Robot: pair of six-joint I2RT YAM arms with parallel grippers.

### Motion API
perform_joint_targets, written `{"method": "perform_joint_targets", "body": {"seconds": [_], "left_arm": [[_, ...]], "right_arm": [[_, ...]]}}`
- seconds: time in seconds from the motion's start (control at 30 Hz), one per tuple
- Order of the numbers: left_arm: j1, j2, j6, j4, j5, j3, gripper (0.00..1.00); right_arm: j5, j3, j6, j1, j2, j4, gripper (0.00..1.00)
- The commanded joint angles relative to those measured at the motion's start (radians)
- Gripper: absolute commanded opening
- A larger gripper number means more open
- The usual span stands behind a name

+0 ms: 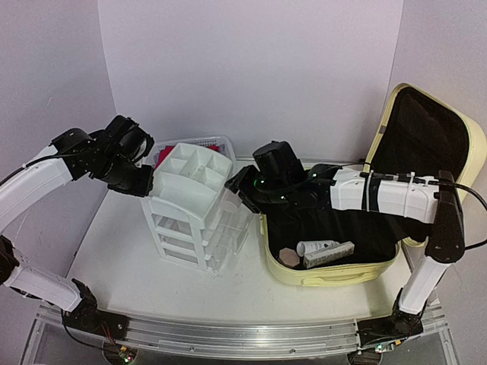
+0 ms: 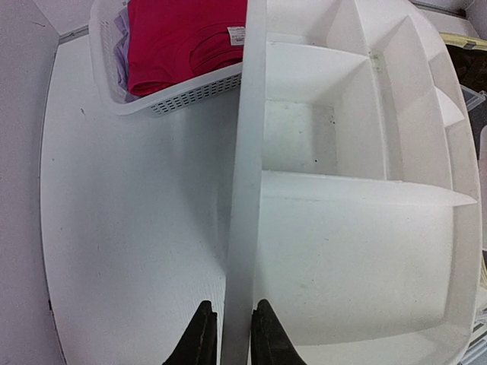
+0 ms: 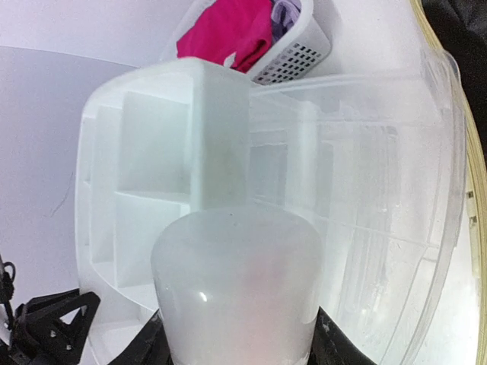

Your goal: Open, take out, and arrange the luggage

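1. Only the top view shows the luggage point(image 1: 335, 275) clearly. It lies open on the right half of the table point(image 1: 114, 258), with its lid point(image 1: 435, 141) standing up at its far right side and the black lining showing. A white tube point(image 1: 318, 247) and a small box point(image 1: 335, 255) lie inside near the front wall.
2. The left wrist view shows the left tool point(image 2: 234, 342) narrowed onto the side rim of the white drawer organizer point(image 2: 358, 228), one finger on each side of the rim. From above, the tool's body mostly hides this grip.
3. The right wrist view shows the right tool point(image 3: 237, 350) holding a frosted, round-topped container point(image 3: 236, 281) between its fingers, just beside the organizer's clear drawers point(image 3: 365, 190). From above, only a pale sliver of the container shows.
4. Both wrist views catch red cloth point(image 2: 183, 46) in the white mesh basket point(image 2: 190, 95) behind the organizer.
5. The table is white, and plain pale walls point(image 1: 251, 68) close it in at the back and on both sides.
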Motion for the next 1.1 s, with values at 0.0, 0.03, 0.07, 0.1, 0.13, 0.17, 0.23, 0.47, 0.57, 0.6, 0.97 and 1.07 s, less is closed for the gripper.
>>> {"method": "perform_joint_targets", "body": {"seconds": [0.0,0.03,0.07,0.1,0.13,0.17,0.23,0.47,0.57,0.6,0.97,1.07], "left_arm": [[0.007,-0.027,0.025,-0.044,0.005,-0.015,0.17],[0.007,-0.029,0.025,-0.045,0.007,-0.016,0.17],[0.007,-0.030,0.025,-0.043,0.007,-0.017,0.17],[0.007,-0.030,0.026,-0.043,0.006,-0.017,0.17],[0.007,-0.030,0.026,-0.043,0.005,-0.017,0.17],[0.006,-0.030,0.027,-0.041,0.006,-0.017,0.17],[0.007,-0.030,0.025,-0.041,0.009,-0.020,0.17],[0.007,-0.027,0.025,-0.039,0.012,-0.019,0.17],[0.007,-0.021,0.025,-0.039,0.018,-0.019,0.17],[0.007,-0.023,0.024,-0.038,0.020,-0.020,0.17],[0.007,-0.031,0.033,-0.038,0.041,-0.021,0.17],[0.007,-0.037,0.030,-0.037,0.047,-0.020,0.17]], "right_arm": [[0.057,0.071,0.014,0.014,0.007,-0.018,0.51],[0.056,0.074,0.005,0.015,0.009,-0.020,0.56],[0.055,0.078,-0.006,0.016,0.010,-0.023,0.60],[0.051,0.083,-0.019,0.016,0.010,-0.025,0.65],[0.049,0.090,-0.037,0.016,0.008,-0.032,0.69],[0.046,0.098,-0.057,0.016,0.005,-0.041,0.74],[0.047,0.113,-0.100,0.016,-0.006,-0.063,0.78],[0.030,0.090,-0.416,0.016,-0.121,-0.096,0.89],[0.065,0.016,-0.555,0.015,-0.199,-0.147,0.93],[0.090,-0.017,-0.586,0.015,-0.228,-0.159,0.93],[-0.093,-0.298,-0.532,-0.158,-0.322,-0.222,0.51],[-0.212,-0.266,-0.533,-0.172,-0.248,-0.186,0.40]]}}
